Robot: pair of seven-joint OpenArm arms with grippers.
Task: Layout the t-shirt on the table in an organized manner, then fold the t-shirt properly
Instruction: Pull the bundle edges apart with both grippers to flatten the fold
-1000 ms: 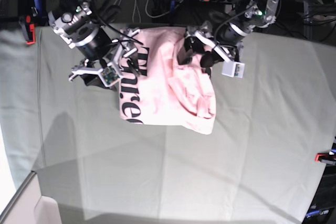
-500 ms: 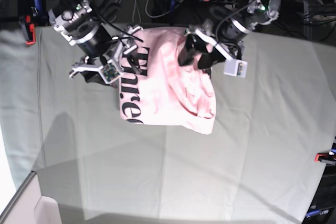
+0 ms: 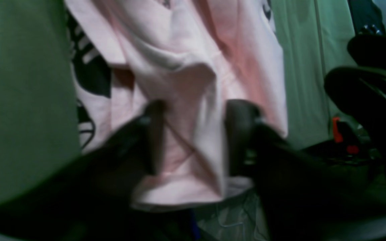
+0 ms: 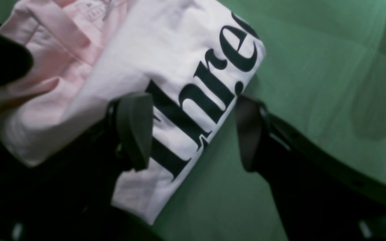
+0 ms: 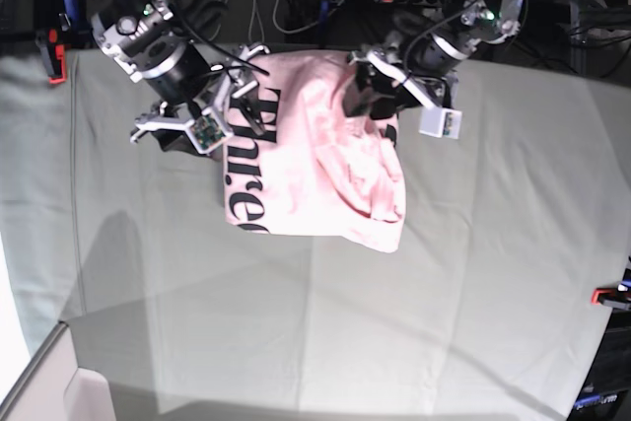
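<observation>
left gripper (image 3: 193,137): jaws apart | right gripper (image 4: 193,130): jaws apart

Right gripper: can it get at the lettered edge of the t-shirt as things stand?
Probably yes. The right gripper is open, its fingers straddling the lettered edge of the t-shirt, and nothing else lies between them.

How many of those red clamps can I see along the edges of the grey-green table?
2: one red clamp at the far left edge of the cloth-draped table, another red clamp at the right edge. Others may sit outside the view.
</observation>
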